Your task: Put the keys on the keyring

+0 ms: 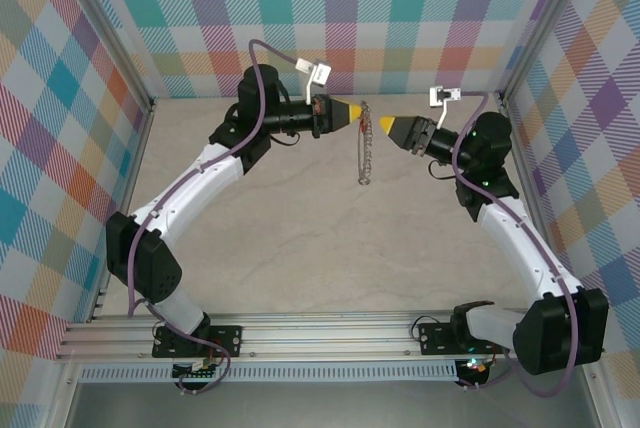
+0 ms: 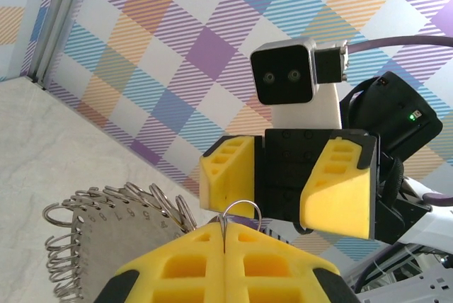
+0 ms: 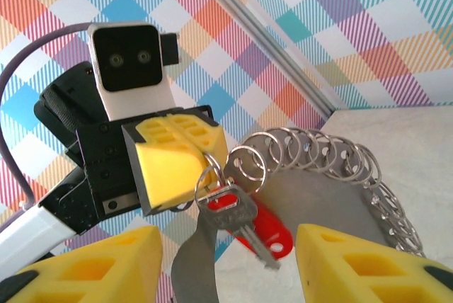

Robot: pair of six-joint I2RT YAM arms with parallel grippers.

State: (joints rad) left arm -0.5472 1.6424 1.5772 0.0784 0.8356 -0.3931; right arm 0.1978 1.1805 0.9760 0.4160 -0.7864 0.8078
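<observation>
Table (image 1: 300,248): pale, marbled, boxed in by plaid walls (image 1: 400,8).

Left arm (image 1: 210,188) and right arm (image 1: 520,238) both reach inward. Their tips face each other nose to nose over the far middle of the table.

keyring (image 3: 311,200): up in the air between the two tips, clear of the table. It's a flat grey disc with wire loops all round the rim. In the top view it's edge-on and hangs straight down from the left tip.

left gripper (image 1: 354,114): yellow fingers pressed fully together, no gap at the seam. A small loop (image 2: 241,202) at the keyring's rim is pinched between the tips. That's the only hold on the keyring.

right gripper (image 1: 388,128): jaws well apart, roughly half spread, nothing clamped. The tip sits just beside the keyring, on the side opposite the left one. In its own wrist view the fingers flank the disc and the key without touching either.

key (image 3: 233,216): small, silver, dangling blade-down from a loop right at the left fingertips, in front of the disc. Can't tell if that loop is the pinched one or its neighbour.

red tag (image 3: 274,231): hangs with the key, partly behind it, tilted the same way.
</observation>
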